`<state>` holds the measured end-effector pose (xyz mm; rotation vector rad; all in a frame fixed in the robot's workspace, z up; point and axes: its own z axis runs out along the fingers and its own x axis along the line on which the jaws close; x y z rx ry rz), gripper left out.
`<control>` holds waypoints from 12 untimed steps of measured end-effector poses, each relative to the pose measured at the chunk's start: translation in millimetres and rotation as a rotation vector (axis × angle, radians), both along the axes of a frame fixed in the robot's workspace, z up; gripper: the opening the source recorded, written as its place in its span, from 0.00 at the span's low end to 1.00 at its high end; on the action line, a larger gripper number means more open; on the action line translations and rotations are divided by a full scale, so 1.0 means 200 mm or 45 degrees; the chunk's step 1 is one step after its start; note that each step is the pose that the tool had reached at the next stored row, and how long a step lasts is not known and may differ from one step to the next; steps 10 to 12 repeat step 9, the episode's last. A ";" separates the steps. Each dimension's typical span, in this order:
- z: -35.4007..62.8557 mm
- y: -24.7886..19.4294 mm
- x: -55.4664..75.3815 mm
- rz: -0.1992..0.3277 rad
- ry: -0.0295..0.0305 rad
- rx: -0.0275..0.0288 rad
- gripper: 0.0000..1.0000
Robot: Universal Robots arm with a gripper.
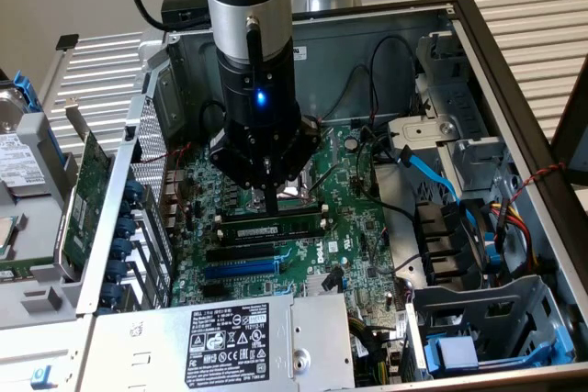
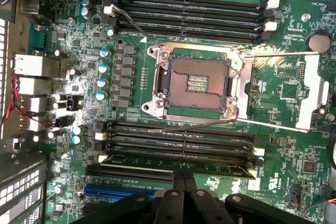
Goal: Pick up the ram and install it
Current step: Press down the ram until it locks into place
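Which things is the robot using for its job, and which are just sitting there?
For the job: pincer, ram, black memory slots.
Just there: processor socket, power supply, blue cable, green card.
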<state>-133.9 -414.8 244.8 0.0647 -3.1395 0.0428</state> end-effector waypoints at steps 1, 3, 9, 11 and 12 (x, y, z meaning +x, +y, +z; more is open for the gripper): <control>0.000 0.000 0.00 -0.003 -0.0001 0.0000 0.11; 0.000 0.000 0.00 -0.004 0.0000 0.0002 0.11; 0.000 0.000 0.00 -0.004 0.0000 0.0002 0.11; 0.000 0.000 0.00 -0.004 0.0000 0.0002 0.11; 0.000 0.000 0.00 -0.004 0.0000 0.0002 0.11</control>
